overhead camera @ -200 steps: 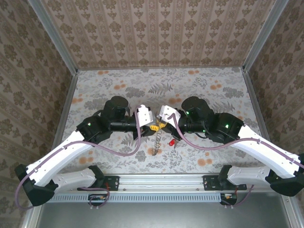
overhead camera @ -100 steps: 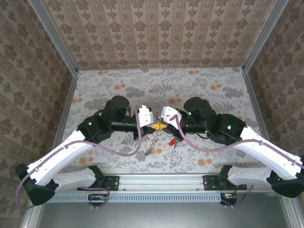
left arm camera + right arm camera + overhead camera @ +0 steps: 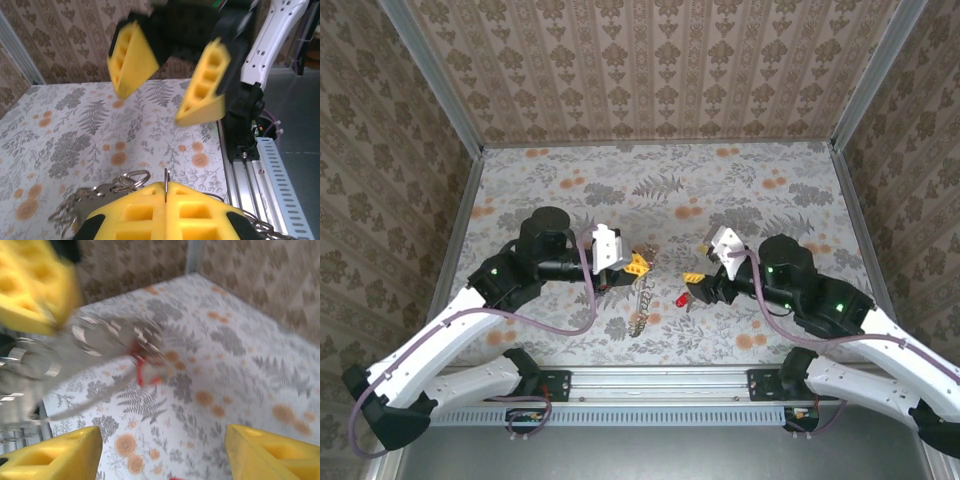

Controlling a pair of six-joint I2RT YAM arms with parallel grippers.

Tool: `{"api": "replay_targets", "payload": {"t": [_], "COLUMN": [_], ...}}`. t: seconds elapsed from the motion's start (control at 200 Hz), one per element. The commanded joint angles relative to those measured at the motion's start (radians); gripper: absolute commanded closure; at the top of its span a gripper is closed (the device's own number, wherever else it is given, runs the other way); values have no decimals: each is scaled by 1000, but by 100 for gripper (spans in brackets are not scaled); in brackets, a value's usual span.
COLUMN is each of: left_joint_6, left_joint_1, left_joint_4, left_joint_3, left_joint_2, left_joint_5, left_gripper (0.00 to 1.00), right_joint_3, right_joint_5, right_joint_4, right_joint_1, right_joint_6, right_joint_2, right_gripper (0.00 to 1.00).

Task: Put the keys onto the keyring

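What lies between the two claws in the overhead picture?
Bare flowered table separates the left claw from the right claw in the top view; the red key sits just nearer the bases.

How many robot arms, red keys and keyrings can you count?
robot arms: 2, the left arm and the right arm
red key: 1
keyring: 1
total: 4

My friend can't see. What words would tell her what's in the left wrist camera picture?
At the bottom, the left gripper is shut, pinching a thin loop of the keyring, with more metal rings dangling beside it. Across from it, at the top of the picture, the right gripper hangs open and empty over the flowery table.
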Motion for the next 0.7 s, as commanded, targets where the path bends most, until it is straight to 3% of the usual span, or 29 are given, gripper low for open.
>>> {"api": "replay_targets", "payload": {"t": [0.0, 0.28, 0.695], "left_joint_6": [-63, -136, -182], "left_joint_1": [24, 62, 96], "left_joint_4": [110, 184, 236], "left_joint_3": [-20, -59, -80], "left_joint_2": [-40, -77, -79], "left_joint_5": [132, 246, 270], "left_gripper": [100, 100, 100], "right_joint_3": [-75, -229, -292], "right_joint_5": [69, 12, -66], "right_joint_4": [3, 33, 135], "right_joint_1": [-50, -195, -210], "right_joint_6": [197, 381, 410], "right_joint_2": [12, 72, 275], "right_gripper": [31, 28, 29]}}
